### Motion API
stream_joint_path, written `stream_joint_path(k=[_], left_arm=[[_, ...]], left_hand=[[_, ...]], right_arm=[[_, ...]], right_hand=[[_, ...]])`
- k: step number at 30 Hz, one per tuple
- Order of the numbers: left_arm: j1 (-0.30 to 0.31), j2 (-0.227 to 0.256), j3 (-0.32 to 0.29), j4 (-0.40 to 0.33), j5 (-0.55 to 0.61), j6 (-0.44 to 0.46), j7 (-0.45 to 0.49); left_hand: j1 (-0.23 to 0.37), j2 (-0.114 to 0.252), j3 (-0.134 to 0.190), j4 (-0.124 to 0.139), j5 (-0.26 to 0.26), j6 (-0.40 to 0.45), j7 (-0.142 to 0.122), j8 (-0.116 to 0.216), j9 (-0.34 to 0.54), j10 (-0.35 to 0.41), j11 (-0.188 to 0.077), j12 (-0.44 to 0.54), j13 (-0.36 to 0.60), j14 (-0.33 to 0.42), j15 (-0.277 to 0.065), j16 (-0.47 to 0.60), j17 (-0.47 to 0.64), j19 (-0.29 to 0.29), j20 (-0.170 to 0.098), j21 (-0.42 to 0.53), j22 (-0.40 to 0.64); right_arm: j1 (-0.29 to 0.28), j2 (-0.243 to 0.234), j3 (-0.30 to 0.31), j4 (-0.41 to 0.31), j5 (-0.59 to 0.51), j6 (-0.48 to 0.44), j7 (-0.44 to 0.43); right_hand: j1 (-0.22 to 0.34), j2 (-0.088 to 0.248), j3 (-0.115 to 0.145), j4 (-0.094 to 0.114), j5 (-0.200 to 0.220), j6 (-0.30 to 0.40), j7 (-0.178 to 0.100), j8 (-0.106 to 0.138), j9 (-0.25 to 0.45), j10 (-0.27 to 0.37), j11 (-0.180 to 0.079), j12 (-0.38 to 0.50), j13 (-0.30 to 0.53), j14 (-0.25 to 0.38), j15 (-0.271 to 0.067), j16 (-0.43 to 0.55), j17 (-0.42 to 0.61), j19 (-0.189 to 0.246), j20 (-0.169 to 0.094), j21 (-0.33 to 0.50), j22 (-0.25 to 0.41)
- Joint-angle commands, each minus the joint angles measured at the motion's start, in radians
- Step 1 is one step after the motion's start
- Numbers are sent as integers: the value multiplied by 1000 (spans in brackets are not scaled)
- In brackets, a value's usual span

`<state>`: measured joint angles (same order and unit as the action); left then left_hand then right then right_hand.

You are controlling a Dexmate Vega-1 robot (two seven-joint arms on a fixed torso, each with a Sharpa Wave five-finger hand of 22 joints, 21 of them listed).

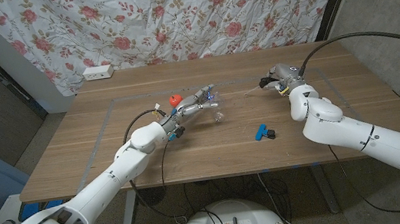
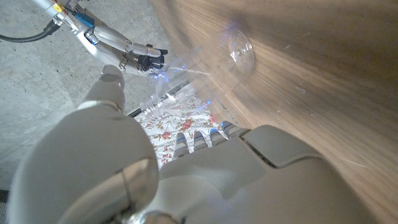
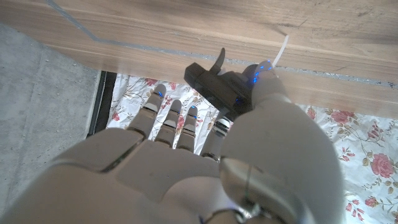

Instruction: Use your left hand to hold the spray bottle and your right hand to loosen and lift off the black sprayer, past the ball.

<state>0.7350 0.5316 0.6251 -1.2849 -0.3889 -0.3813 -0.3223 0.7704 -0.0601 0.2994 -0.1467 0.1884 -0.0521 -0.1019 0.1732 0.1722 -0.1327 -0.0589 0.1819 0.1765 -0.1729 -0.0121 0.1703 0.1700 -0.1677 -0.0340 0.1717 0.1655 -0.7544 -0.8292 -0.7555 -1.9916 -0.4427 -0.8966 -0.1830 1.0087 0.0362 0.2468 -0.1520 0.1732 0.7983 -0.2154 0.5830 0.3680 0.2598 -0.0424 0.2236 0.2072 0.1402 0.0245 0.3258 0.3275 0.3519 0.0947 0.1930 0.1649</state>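
Left hand [image 1: 200, 99] was open by the clear spray bottle [image 1: 213, 107] near the table's [image 1: 113, 154] middle in the head view — we saw a red ball [image 1: 175, 99] just beside it. Right hand [image 1: 279, 77], well apart toward the far right, gripped the black sprayer [image 1: 266, 83]; a blue clip [image 1: 265, 132] lay nearer us.

Left wrist view: we noted the bottle [image 2: 239, 50] as a transparent blur over wood, the other hand [image 2: 134, 56] with the sprayer [image 2: 151, 61] beyond.

Right wrist view: sprayer [image 3: 217, 84] pinched by the right hand [image 3: 205, 155], its white tube [image 3: 283, 48] trailing — clear of the bottle.

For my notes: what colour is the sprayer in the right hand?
Black; the sprayer shows best in the right wrist view, held by the right hand.
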Motion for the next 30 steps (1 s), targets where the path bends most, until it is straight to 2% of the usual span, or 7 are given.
stream_joint_path(k=[1,10,18,21,25,30], left_arm=[[53,26,-33,-72,-20,11,51],[96,45,-59,-120,-14,19,117],[118,30,-77,-119,-40,-3,143],[127,16,-86,-107,-87,-8,122],[138,30,-95,-120,-96,6,128],[158,23,-112,-124,-115,-2,150]], left_hand=[[-16,5,1,10,-4,-1,4,4,3,-3,6,5,2,-31,8,5,1,-70,5,5,4],[-27,12,0,14,-5,0,11,6,3,-2,17,7,2,-29,14,7,1,-69,8,8,4],[-37,18,0,17,-6,8,14,10,3,5,17,10,2,-22,14,10,1,-61,13,12,4],[-45,23,0,20,-7,18,15,13,3,9,14,13,2,-17,13,12,1,-55,15,15,4],[-52,28,0,22,-7,26,18,15,3,15,14,15,2,-13,12,13,1,-50,17,17,4],[-61,35,0,25,-8,36,16,17,3,25,15,18,2,-3,12,15,1,-39,19,20,4]], right_arm=[[-37,39,15,43,8,28,-79],[-51,52,40,62,53,54,-93],[-53,66,58,70,96,60,-98],[-58,78,75,70,126,62,-103],[-55,81,77,73,145,59,-105],[-53,84,81,75,170,62,-110]], right_hand=[[9,-1,-5,-1,6,15,-5,62,25,15,3,9,1,18,-2,6,2,22,-5,9,4],[3,-3,-8,1,6,18,-5,64,23,21,3,9,1,22,-5,7,3,34,-10,10,4],[-7,-4,-11,5,5,16,-4,63,19,22,5,8,2,21,-2,6,3,36,-10,9,4],[-15,-4,-13,9,5,13,-4,60,16,20,7,6,2,20,1,5,4,36,-11,8,4],[-24,-3,-16,13,5,12,-4,59,12,18,10,4,2,14,9,3,4,37,-3,7,4],[-32,-3,-18,15,5,12,-3,58,8,15,13,2,2,12,10,1,4,36,2,5,4]])
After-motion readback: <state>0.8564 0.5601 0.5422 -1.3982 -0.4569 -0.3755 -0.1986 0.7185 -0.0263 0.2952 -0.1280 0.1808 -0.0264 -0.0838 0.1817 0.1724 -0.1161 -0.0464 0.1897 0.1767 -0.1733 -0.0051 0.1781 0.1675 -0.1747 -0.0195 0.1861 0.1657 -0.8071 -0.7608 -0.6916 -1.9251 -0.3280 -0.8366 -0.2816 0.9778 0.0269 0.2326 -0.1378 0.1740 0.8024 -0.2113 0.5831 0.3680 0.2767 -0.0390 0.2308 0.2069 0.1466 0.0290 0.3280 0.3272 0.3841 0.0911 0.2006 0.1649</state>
